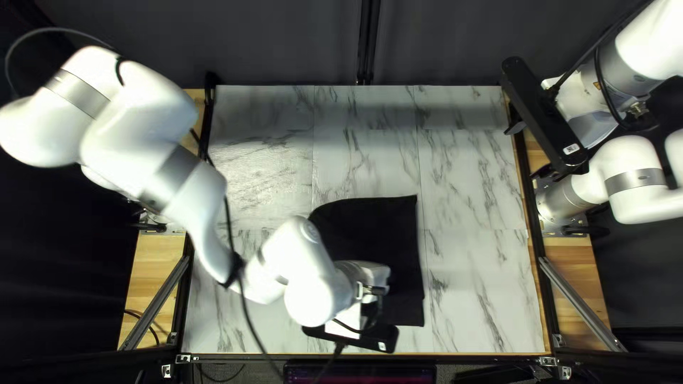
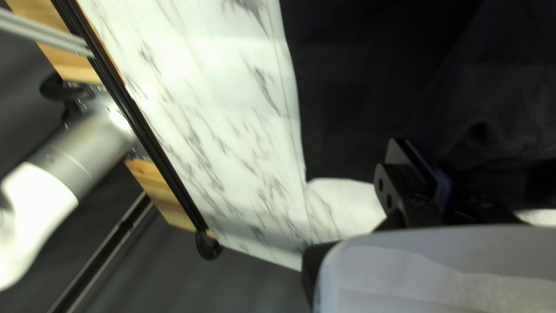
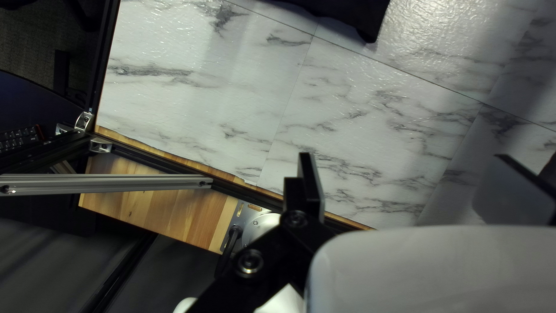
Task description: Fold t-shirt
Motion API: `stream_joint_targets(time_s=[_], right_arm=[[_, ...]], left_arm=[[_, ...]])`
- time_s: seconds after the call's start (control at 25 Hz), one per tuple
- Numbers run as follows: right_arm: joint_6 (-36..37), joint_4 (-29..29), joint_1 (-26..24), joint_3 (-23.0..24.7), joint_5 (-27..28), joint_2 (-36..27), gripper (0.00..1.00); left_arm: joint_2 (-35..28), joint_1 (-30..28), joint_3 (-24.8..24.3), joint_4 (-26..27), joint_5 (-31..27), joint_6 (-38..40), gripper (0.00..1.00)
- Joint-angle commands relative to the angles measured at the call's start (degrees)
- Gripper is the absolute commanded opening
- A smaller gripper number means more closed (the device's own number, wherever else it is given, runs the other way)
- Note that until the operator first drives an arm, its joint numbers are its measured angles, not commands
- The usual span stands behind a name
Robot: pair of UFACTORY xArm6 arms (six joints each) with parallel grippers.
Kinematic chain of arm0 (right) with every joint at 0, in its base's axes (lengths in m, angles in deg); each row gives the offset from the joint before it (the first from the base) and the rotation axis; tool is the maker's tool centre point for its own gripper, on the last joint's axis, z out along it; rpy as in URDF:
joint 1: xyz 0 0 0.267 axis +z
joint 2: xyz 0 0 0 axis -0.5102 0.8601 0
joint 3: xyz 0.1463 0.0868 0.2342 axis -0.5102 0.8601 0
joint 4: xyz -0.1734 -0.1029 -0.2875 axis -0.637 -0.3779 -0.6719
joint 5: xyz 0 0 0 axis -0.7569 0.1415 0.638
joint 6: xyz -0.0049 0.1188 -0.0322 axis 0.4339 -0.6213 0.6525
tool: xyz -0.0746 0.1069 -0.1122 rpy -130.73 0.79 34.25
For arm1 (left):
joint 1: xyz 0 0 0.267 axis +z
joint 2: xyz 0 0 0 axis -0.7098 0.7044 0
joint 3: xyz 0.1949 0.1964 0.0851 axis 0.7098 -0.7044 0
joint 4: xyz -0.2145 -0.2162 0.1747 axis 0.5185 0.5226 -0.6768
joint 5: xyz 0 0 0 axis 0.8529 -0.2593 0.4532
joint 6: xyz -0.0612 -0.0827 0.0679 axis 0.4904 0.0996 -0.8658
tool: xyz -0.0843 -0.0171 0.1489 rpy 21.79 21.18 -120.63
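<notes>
My left arm [image 1: 146, 117] crosses low over the black t-shirt [image 1: 377, 227].
The shirt lies on the marble-patterned table [image 1: 477, 206], toward the near edge, its far corners showing, one rounded, one pointed. Over its near part is my left gripper [image 1: 347, 321], closed. My right gripper [image 1: 528, 151], by the table's right edge, holds its fingers [image 3: 311, 182] wide apart.

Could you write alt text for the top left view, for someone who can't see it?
A black t-shirt lies on a marble-patterned table, partly hidden by my white left arm, which reaches in over the shirt's near part. My right arm is at the table's right edge.
</notes>
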Motion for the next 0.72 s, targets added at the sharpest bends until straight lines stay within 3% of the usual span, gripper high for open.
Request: stream_joint_targets(time_s=[0.04, 0.48, 0.68, 0.72], right_arm=[[0.00, 0.00, 0.00, 0.00, 0.00, 0.00, 1.00], [0.00, 0.00, 0.00, 0.00, 0.00, 0.00, 1.00], [0.00, 0.00, 0.00, 0.00, 0.00, 0.00, 1.00], [0.00, 0.00, 0.00, 0.00, 0.00, 0.00, 1.00]], left_arm=[[5.82, 2.05, 4.49, 2.54, 3.27, -3.83, 0.00], [21.10, 4.17, 18.68, 9.91, 5.78, -12.23, 0.00], [22.76, 4.55, 20.32, 12.01, 5.86, -14.18, 0.00], [23.01, 4.51, 20.64, 12.59, 5.78, -14.57, 0.23]])
